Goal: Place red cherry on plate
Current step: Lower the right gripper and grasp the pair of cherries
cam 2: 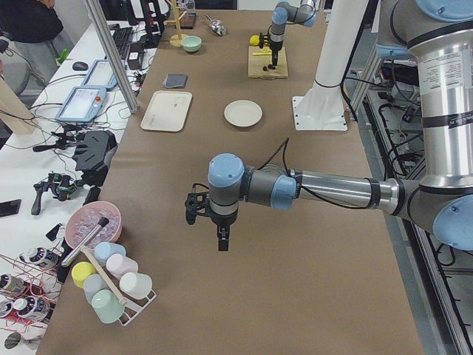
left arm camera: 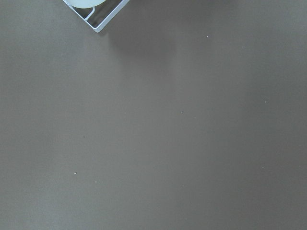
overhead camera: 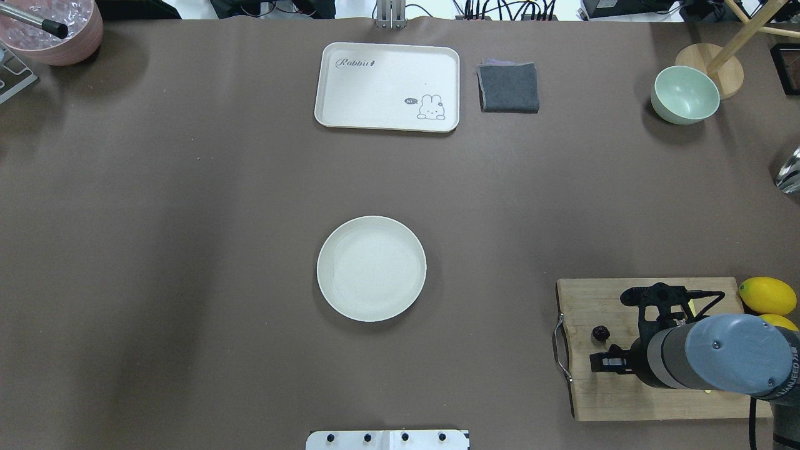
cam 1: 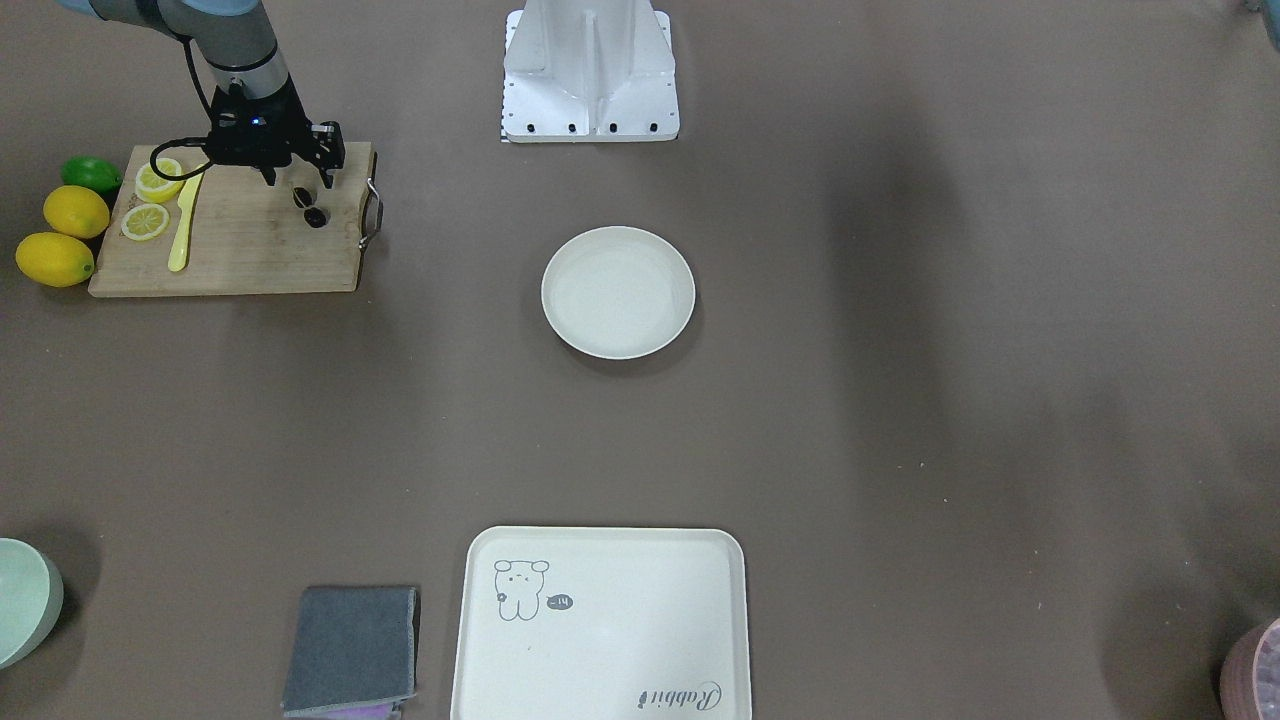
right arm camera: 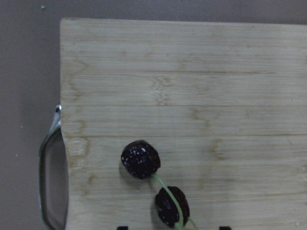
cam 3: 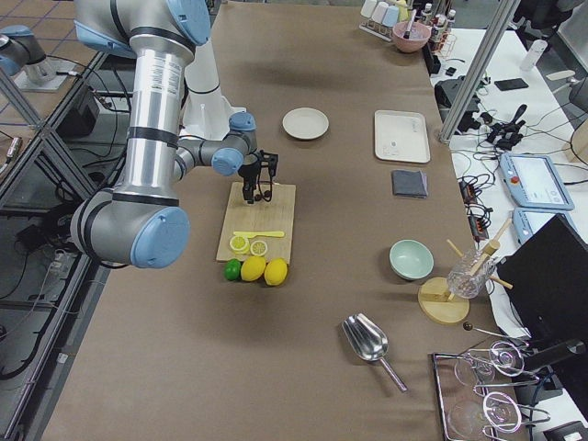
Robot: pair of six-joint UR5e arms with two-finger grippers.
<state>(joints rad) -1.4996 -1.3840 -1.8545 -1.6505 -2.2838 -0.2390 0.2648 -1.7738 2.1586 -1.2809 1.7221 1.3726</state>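
The red cherry [right arm camera: 140, 159], a dark pair on a thin green stem, lies on the wooden cutting board [right arm camera: 192, 86] near its metal handle. My right gripper [cam 1: 298, 182] hangs just above it, open, with the fingers standing either side of the nearer cherry [cam 1: 310, 207]; only the fingertips show at the bottom edge of the right wrist view. The plate [cam 1: 618, 292] sits empty mid-table, well apart from the board. My left gripper [cam 2: 222, 240] hovers over bare table at the far end, and I cannot tell whether it is open or shut.
On the board [cam 1: 250, 250] lie lemon slices [cam 1: 158, 180] and a yellow knife [cam 1: 182, 230]. Two lemons [cam 1: 76, 212] and a lime [cam 1: 92, 174] sit beside it. A rabbit tray [cam 1: 600, 620], grey cloth [cam 1: 350, 648] and green bowl [cam 1: 25, 600] line the far edge.
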